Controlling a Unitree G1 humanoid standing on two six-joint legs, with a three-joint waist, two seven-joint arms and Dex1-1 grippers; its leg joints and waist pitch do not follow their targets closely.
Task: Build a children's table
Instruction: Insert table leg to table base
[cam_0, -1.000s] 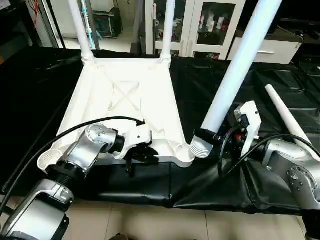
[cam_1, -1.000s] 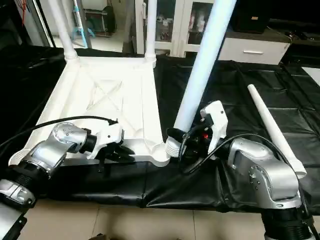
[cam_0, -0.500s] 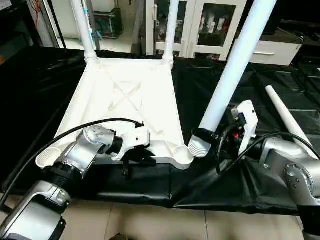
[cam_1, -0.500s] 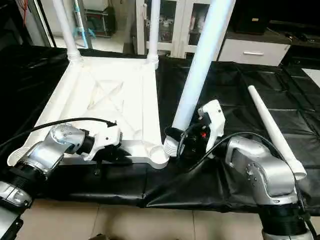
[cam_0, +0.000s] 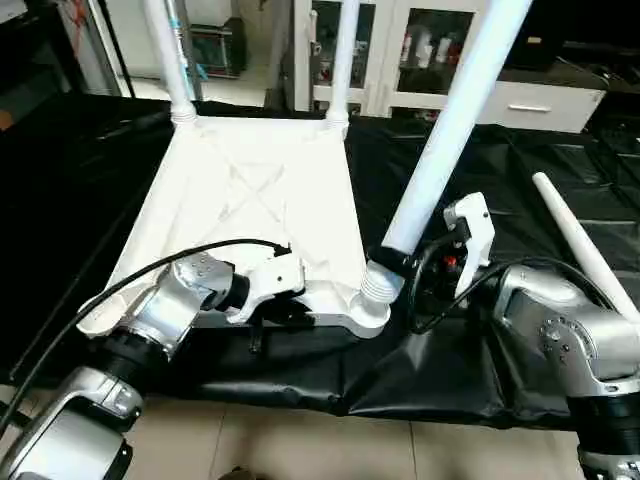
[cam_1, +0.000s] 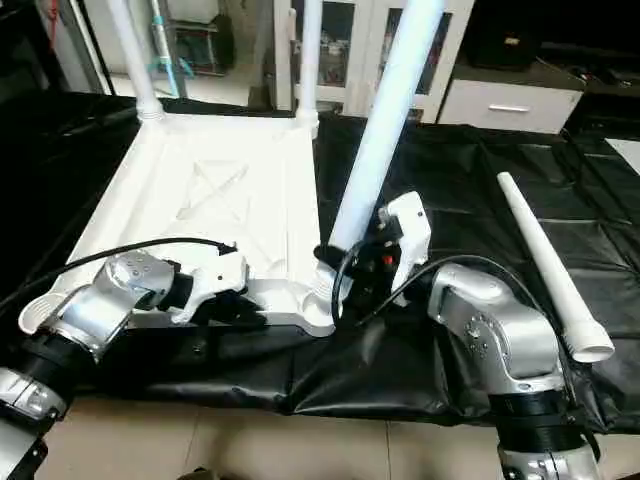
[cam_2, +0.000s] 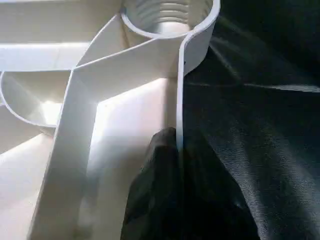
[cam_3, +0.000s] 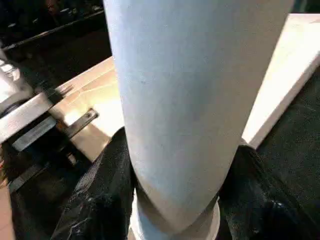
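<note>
With the left tool (cam_0: 283, 313) pinched shut on the near rim of the upturned white plastic ribbed tabletop (cam_0: 255, 195) on the black-clothed desk (cam_0: 60, 200), steadying it, the right tool (cam_0: 400, 268), clamped around the long tapered white tube leg (cam_0: 450, 120), should bring its ribbed end upright over the near-right corner socket (cam_0: 366, 303) before pressing down.

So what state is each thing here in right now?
White plastic table top: upside down, two far legs standing in it.
Third white tube leg: tilted, threaded end at the near right corner socket.
Fourth white leg: lying loose on black cloth.
Left gripper: shut on the top's near rim.
Right gripper: clamped around the third leg.
</note>
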